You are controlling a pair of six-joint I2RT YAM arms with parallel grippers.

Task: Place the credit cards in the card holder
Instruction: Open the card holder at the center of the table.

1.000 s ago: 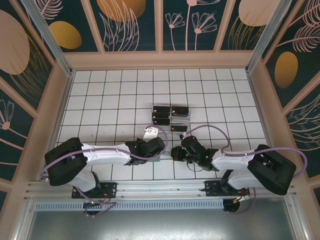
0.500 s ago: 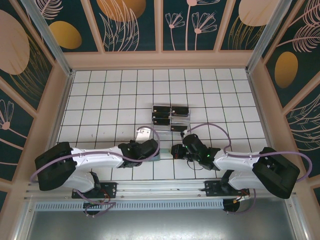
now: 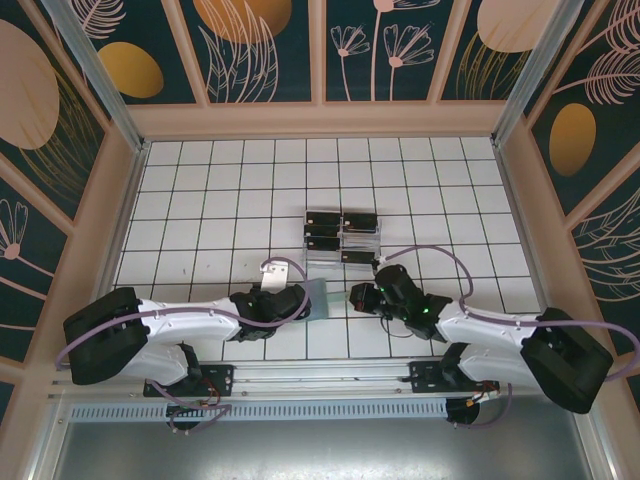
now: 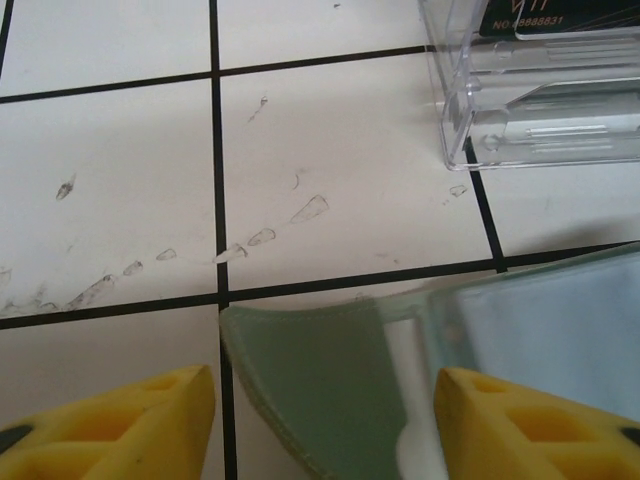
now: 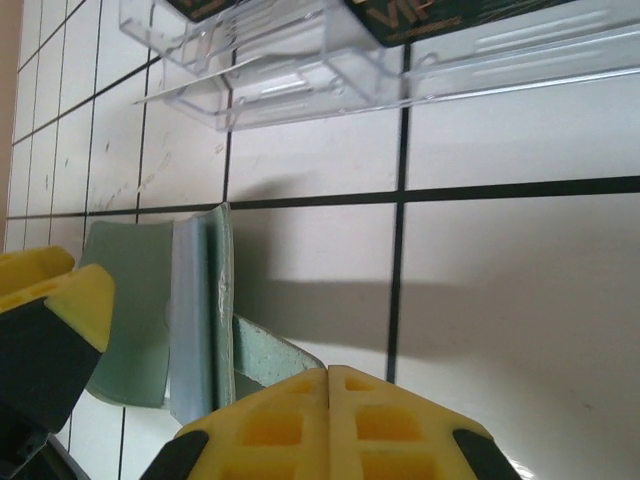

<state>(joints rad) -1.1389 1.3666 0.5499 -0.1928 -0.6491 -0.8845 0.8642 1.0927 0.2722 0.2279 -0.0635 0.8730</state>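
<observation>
The card holder (image 3: 318, 298) is a pale green wallet held opened above the tiles between my two grippers. My left gripper (image 3: 303, 300) is open just over its near edge, and the holder's green flap (image 4: 320, 390) lies between the yellow fingertips (image 4: 150, 420) without touching them. My right gripper (image 3: 357, 297) is shut just to the holder's right. A raised green flap (image 5: 270, 360) runs behind its closed fingertips (image 5: 328, 385), and they pinch it. Several black credit cards (image 3: 322, 219) sit in a clear stand (image 3: 342, 237) beyond the holder.
The clear stand's front corner (image 4: 540, 110) is one tile from the holder, with a black card (image 4: 560, 15) in it. The stand's base (image 5: 300, 70) lies ahead of the right gripper. Patterned walls enclose the tiled floor on three sides.
My left gripper drew back toward the near left, came down and opened, letting go of the card holder, which now hangs from my right gripper. The right arm shifted slightly right and stayed shut.
</observation>
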